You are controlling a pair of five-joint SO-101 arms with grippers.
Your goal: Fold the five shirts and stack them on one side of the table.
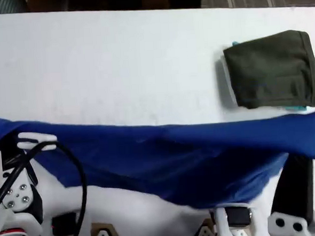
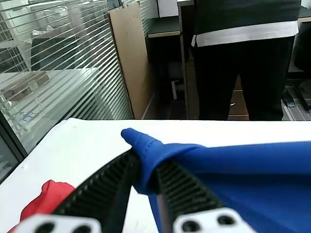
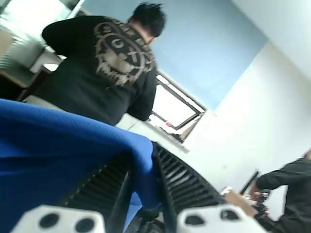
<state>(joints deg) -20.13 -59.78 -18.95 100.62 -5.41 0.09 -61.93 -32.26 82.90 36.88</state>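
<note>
Holding the blue shirt (image 1: 176, 154) strung between both arms along the near edge of the surface (image 1: 116, 61), apparently lifted clear of it. Left jaws are pinching one end of the cloth, with a small blue nub poking out past the toothed pads (image 2: 112, 182). Right jaws are pinching the opposite end the same way, fabric bunching between them.

Cloth is sagging through the middle and draping back toward the arm bases. Judging it soft, light and limp, with no stiffness to lean on, and likely to be creeping out of a shallow pinch. Hems or shoulder seams are looking like the best hold, since doubled layers are giving the teeth more to bite.

Left wrist view is picking up a red garment (image 2: 46, 196) lying on the surface under the left jaws; over that spot the high view is presenting blue cloth and arm.

High view is supplying the far right side: a folded dark green shirt (image 1: 272, 71) sitting on a teal one (image 1: 296, 108), whose edge is just peeking out, beyond the hanging shirt.
</note>
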